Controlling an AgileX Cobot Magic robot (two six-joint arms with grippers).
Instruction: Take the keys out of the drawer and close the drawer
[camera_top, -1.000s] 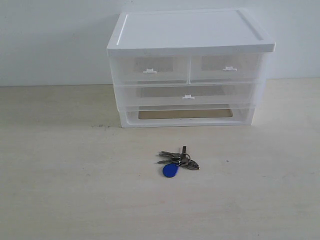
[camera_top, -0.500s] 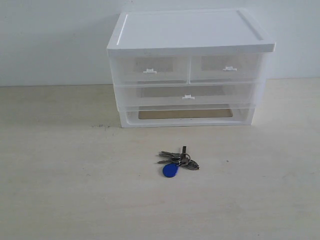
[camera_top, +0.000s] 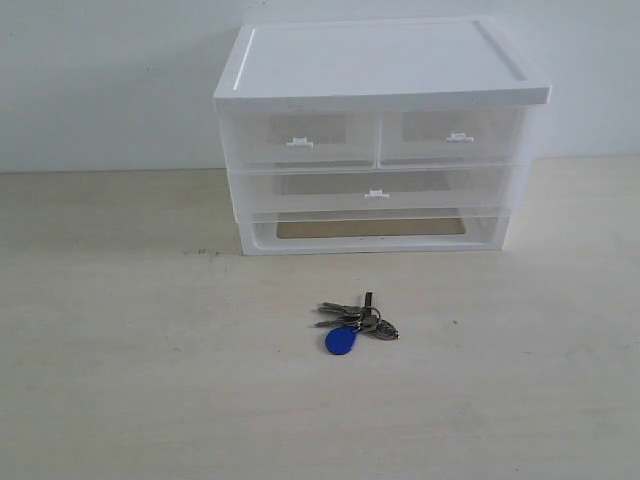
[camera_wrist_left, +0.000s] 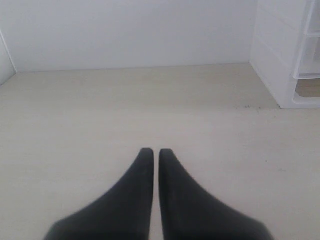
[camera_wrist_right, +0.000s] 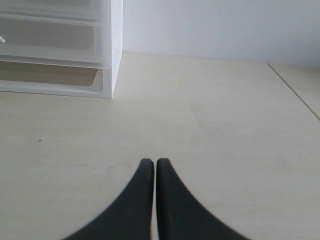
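Observation:
The keys (camera_top: 352, 322), silver on a ring with a round blue fob, lie on the table in front of the white cabinet (camera_top: 380, 70). The right-hand small clear drawer (camera_top: 455, 137) sits flush in the cabinet's top row, pushed in. Neither arm shows in the exterior view. My left gripper (camera_wrist_left: 156, 151) is shut with nothing between its dark fingers, over bare table to the left of the cabinet (camera_wrist_left: 280, 60). My right gripper (camera_wrist_right: 152, 161) is also shut and empty, over bare table to the right of the cabinet (camera_wrist_right: 114, 55).
The twin left small drawer (camera_top: 298, 140) and the full-width drawer (camera_top: 376, 190) are pushed in. An open slot (camera_top: 370, 228) runs along the cabinet's bottom. A white wall stands behind the cabinet. A table seam (camera_wrist_right: 295, 92) runs past the right gripper.

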